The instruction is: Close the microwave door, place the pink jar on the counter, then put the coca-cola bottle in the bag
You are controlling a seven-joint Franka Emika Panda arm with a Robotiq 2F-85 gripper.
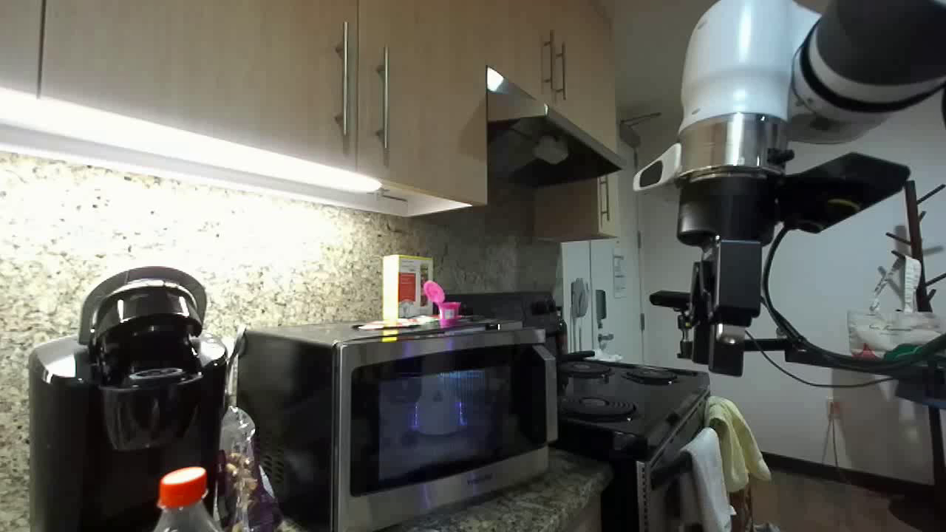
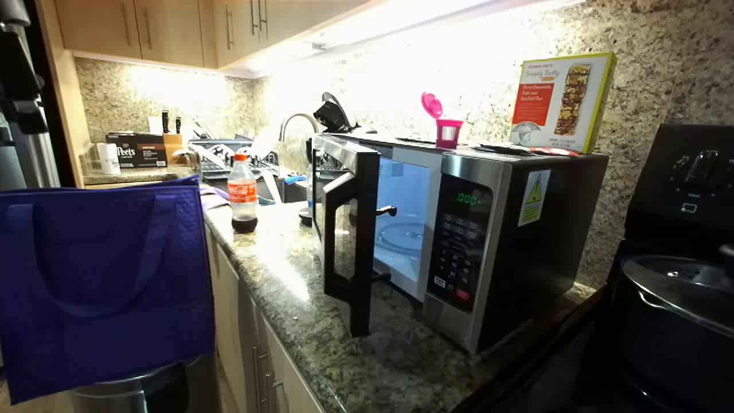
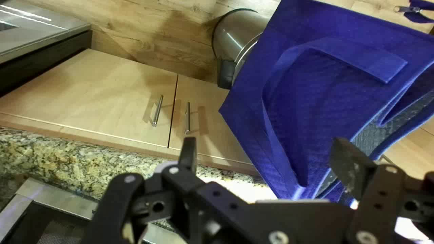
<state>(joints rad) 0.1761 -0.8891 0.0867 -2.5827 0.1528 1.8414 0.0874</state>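
- Microwave door [image 2: 362,258] is standing ajar on its microwave [image 2: 547,252]; in an exterior view I am seeing past it into the lit cavity [image 2: 407,198], where a glass turntable [image 2: 401,236] is lying, while in an exterior view its dark window [image 1: 436,421] is facing me.
- Pink jar [image 2: 449,135] is sitting on top of the microwave in both exterior views, lid [image 2: 431,105] tipped back; what it is holding I cannot tell.
- Coca-cola bottle [image 2: 243,195] is standing upright on the counter [image 2: 298,338], dark drink [image 2: 245,223] filling just its bottom; in an exterior view only the red-orange cap [image 1: 183,486] and clear neck [image 1: 186,519] are showing.
- Bag [image 2: 103,269], deep blue, is showing its side in an exterior view; only the wrist view is reaching into its mouth, where grey lining [image 3: 378,135] is appearing.
- Pouch [image 1: 240,473] of tan pieces is showing between coffee maker [image 1: 148,414] and microwave in an exterior view.
- Tool [image 3: 267,154] is hanging with its fingers [image 3: 188,154] spread wide, holding nothing.
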